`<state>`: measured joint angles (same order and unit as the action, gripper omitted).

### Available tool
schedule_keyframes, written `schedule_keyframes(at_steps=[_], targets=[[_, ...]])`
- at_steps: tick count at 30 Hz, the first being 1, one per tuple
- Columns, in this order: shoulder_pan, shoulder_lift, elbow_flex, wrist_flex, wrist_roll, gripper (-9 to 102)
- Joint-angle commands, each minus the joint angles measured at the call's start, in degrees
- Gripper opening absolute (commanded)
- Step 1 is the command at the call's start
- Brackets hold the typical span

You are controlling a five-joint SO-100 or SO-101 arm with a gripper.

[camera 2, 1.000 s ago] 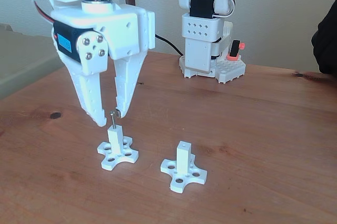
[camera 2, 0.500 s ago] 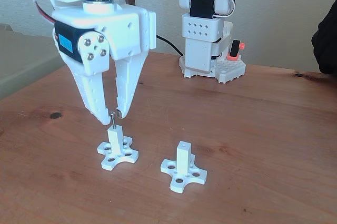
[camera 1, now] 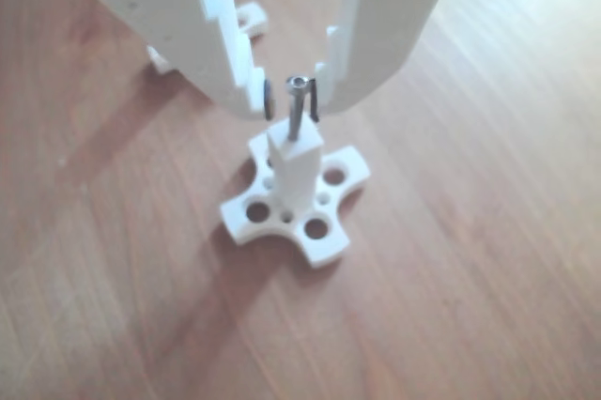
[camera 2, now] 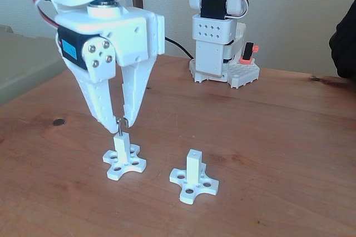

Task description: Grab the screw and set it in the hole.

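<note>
Screw (camera 1: 298, 104) stands upright w/ tip in the hole atop left post (camera 2: 120, 145), head btwn gripper (camera 1: 289, 100) fingers, which aren't closed on it. Insertion step. Next: prob open, lift straight up w/o tipping it.

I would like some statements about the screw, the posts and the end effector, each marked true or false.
1. The screw stands upright in the top of a white post. True.
2. The end effector is far from the screw. False: its fingertips flank the screw head.
3. Two white posts with cross-shaped bases stand on the table. True.
4. The second post holds a screw as well. False: its top hole is empty.
5. The screw lies flat on the wood. False: it is vertical.
</note>
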<state>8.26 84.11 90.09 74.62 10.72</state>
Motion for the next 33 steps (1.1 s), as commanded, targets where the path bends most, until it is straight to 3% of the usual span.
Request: schedule_keyframes(at_steps=[1, 15, 33], targets=[[-0.44, 1.23, -5.19, -0.62, 0.26, 3], [-0.26, 1.14, -5.27, -1.14, 0.35, -4], [-0.35, 1.85, -6.77, -0.79, -0.26, -4]])
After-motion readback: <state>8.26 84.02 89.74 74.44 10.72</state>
